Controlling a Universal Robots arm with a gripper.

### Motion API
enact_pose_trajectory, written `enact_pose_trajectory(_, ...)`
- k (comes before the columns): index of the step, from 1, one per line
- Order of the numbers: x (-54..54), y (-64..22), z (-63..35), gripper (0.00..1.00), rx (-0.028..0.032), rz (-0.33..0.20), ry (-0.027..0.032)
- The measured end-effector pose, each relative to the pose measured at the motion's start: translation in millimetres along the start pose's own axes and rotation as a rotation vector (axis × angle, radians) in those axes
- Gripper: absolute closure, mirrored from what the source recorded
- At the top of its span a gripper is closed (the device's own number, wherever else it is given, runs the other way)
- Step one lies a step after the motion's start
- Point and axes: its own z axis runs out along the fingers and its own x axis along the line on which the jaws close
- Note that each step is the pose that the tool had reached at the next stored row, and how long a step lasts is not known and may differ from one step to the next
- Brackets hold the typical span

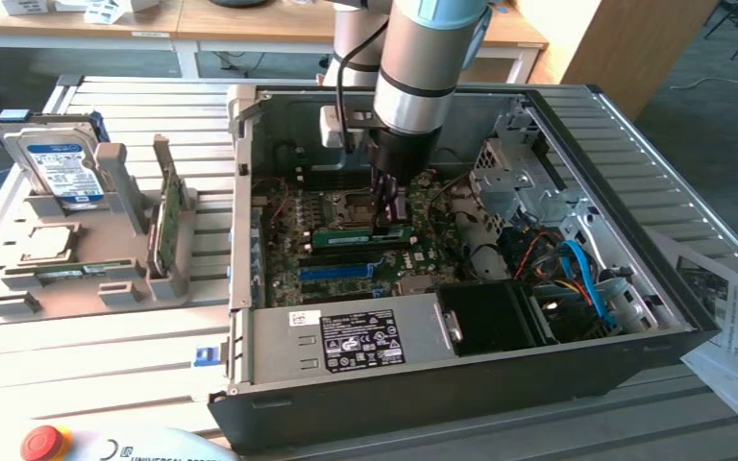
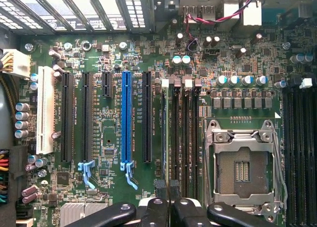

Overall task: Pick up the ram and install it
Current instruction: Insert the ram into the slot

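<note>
A slatted desk (image 1: 126,106) carries the open computer case (image 1: 472,375). Inside, I see the jaws almost closed, pinching the ram (image 1: 350,233), which stands on edge just beside the CPU socket (image 1: 346,204), its long axis lying along the socket's side, in line with the memory slots (image 2: 185,138).

arm (image 1: 418,58): silver tube, blue joint cap | tool (image 2: 170,207): black, screwed links

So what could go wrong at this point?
The hand is shut on the ram, low over the narrow memory slots; slightly off line, the stick could bend or jam when pressed. The open processor socket sits right beside those slots, so a slip might scrape its bare contacts.
</note>
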Motion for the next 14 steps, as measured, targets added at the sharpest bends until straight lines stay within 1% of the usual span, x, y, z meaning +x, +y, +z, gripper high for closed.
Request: enact_pose_trajectory(14,-1.2,-0.2,0.0,0.88,0.0001,0.0,0.0)
